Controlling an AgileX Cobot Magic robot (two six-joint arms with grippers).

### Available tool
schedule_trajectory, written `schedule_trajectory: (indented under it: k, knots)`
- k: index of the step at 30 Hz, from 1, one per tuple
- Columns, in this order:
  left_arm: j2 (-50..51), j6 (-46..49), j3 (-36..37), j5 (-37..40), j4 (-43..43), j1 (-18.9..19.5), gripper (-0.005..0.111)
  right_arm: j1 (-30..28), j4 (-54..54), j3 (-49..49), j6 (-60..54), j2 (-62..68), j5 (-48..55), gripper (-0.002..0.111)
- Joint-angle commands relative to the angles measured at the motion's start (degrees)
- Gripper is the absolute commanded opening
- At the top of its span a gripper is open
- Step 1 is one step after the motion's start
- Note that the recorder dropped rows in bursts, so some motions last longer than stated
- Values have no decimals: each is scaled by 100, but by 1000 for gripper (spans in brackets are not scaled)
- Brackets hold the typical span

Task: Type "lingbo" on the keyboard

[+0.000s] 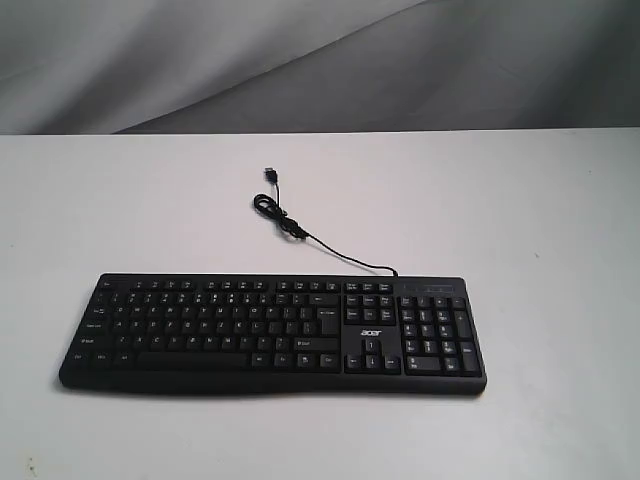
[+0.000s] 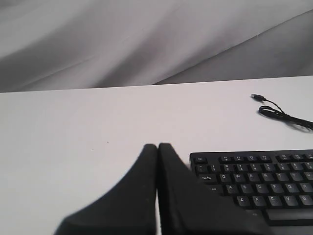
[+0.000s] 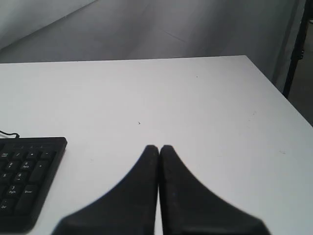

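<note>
The left tool (image 2: 157, 148) was pinched fully closed and empty, near the Esc corner of the keyboard (image 1: 270, 335). The black keyboard lay flat on the white desk (image 1: 520, 200), toward its near edge in the exterior view. Its thin cable (image 1: 330, 247) curled back to a plug (image 1: 271, 173) lying on the desk. Off the number-pad end, the right tool (image 3: 158, 148) was likewise closed on nothing.

White matte tabletop (image 1: 520, 200) fills lower three quarters of exterior frame; grey draped cloth backdrop (image 1: 300, 60) across top, soft folds, lighter at upper left; light even, diffuse; right wrist view: black pole (image 3: 297, 44) beyond table corner
</note>
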Motion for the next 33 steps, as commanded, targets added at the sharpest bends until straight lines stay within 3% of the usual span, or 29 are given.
schedule_trajectory:
  k: [1,18,24,33]
  knots:
    - [-21,-12,28,-41,-21,6,1,-47,-15,22,-42,-37,-10,0]
    - [-21,-12,28,-41,-21,6,1,-47,-150,22,-67,-37,-120,0]
    - [-21,-12,28,-41,-21,6,1,-47,-42,22,-67,-37,-2316,0]
    - [-21,-12,28,-41,-21,6,1,-47,-42,22,28,-37,-4371,0]
